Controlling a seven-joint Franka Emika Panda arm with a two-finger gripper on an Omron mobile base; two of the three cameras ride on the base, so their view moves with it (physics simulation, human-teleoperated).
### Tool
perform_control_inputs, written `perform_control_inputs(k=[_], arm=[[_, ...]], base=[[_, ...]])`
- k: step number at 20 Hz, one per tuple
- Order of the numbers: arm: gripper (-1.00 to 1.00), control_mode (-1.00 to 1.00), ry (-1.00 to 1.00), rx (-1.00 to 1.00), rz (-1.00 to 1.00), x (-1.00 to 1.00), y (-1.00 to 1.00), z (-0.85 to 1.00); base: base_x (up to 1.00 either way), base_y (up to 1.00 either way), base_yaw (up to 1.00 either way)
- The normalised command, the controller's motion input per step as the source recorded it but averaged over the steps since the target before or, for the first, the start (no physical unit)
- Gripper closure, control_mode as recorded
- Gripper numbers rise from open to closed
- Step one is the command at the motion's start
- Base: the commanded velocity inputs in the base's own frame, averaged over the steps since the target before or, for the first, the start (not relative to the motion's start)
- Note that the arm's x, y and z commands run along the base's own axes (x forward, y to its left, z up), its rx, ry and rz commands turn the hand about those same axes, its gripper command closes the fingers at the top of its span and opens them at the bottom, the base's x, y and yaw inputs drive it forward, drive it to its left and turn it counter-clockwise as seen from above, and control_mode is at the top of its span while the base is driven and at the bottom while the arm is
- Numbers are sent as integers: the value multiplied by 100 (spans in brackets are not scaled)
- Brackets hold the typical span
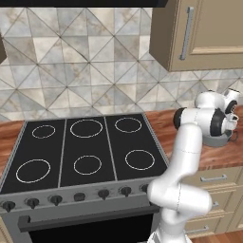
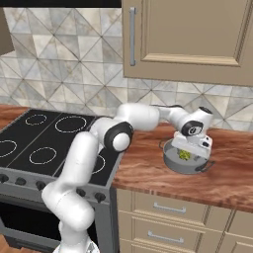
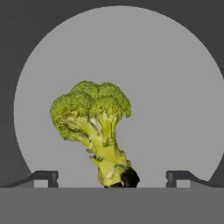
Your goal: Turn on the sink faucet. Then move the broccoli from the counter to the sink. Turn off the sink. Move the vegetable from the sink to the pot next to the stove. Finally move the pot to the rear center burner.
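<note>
The broccoli (image 3: 94, 113) lies on the grey floor of the pot (image 3: 175, 87), green head up in the hand view and stem toward the camera. My gripper (image 3: 111, 177) hangs straight above it and is open, with its two fingertips (image 3: 43, 177) far apart and well clear of the stem on both sides. From the right base view, the grey pot (image 2: 173, 162) stands on the wooden counter right of the stove, the broccoli (image 2: 184, 154) shows inside it, and my gripper (image 2: 190, 147) points down into it. The left base view shows the pot (image 1: 216, 140) partly behind my arm.
The black stove (image 1: 85, 147) has several burners; the rear center burner (image 1: 86, 128) is bare. A wooden counter (image 2: 148, 168) runs right of the stove, with drawers below and a wall cabinet (image 2: 188, 39) above. My arm reaches across the stove's right edge.
</note>
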Motion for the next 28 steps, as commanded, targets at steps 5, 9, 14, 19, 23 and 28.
perform_control_inputs(k=[5,9,14,19,23,28], arm=[[-100,-100,-12,0,0,-61,28,24],[-100,-100,-14,-2,2,-40,49,39],[-100,-100,-13,-4,5,-31,68,29],[-100,-100,-8,-8,7,-16,74,5],[-100,-100,-5,-9,5,6,33,5],[-100,-100,-4,-15,4,32,0,10]], base=[[0,0,0],[0,0,0],[0,0,0],[0,0,0],[0,0,0],[0,0,0]])
